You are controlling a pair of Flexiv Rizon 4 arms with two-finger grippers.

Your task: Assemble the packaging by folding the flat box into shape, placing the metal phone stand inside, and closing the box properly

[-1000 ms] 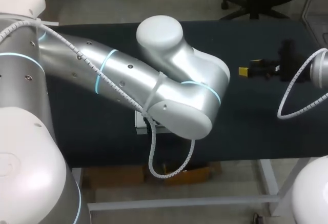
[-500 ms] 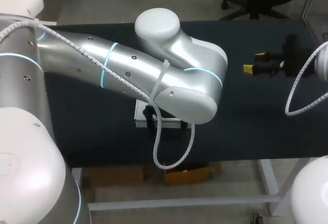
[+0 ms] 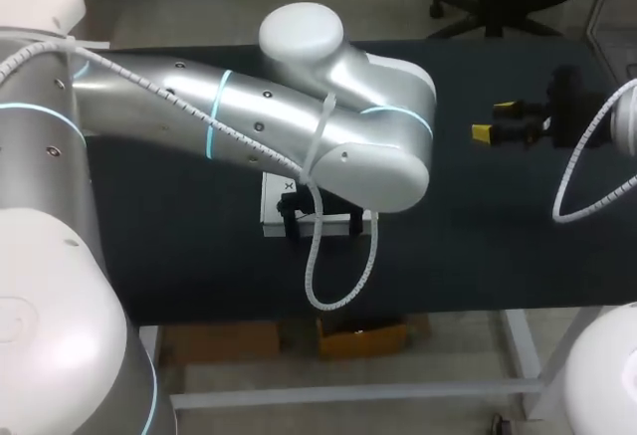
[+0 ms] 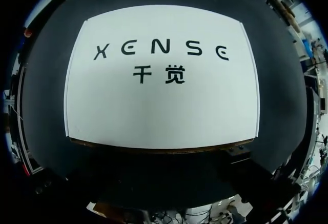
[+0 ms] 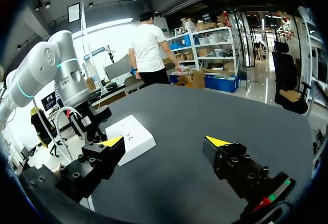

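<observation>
the white box (image 3: pixel 274 204) lies flat and closed on the dark counter (image 3: pixel 478 246), at about 6 o'clock from the counter's middle. the left hand (image 3: pixel 320 220) hangs right over its printed lid. none of its yellow tips show, so i cannot tell whether it touches, but it stands wide open. the right hand (image 3: pixel 495 121) waits well apart at 3 o'clock from the box, spread wide and holding nothing. no phone stand shows, so whether it is inside is unknown. a light box like this would likely skid if pressed off-centre. an untucked flap might spring up. the left arm hides most of the box from above.
</observation>
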